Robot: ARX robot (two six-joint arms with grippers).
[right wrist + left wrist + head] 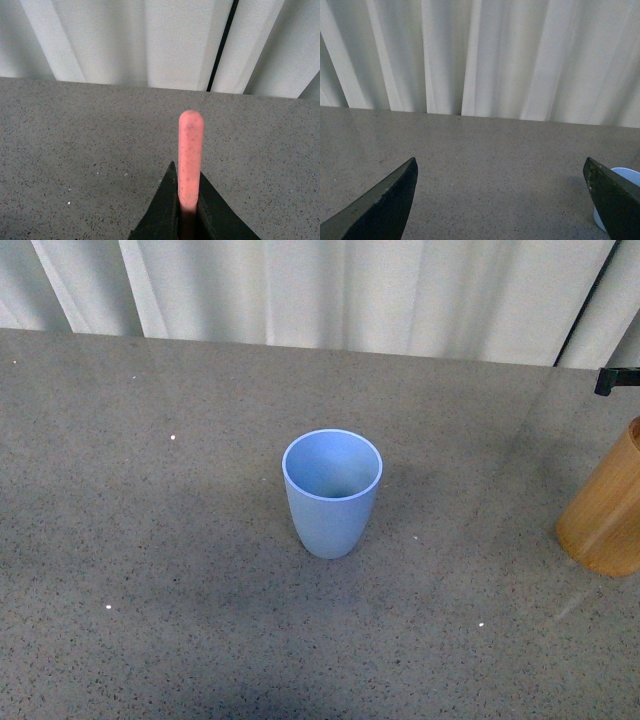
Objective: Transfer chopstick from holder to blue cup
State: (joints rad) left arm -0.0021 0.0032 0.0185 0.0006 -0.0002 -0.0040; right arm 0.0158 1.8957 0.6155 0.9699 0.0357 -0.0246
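The blue cup (331,495) stands upright and empty in the middle of the grey table. The orange-tan holder (605,515) stands at the right edge of the front view, partly cut off. My right gripper (188,181) is shut on a pink-red chopstick (190,150), whose rounded end sticks out past the fingertips over the table. My left gripper (500,162) is open and empty, with a sliver of the blue cup (626,174) showing behind one of its fingers (615,200).
The grey speckled table (150,540) runs back to white curtains (330,290). A small black part (617,380) shows at the right edge above the holder.
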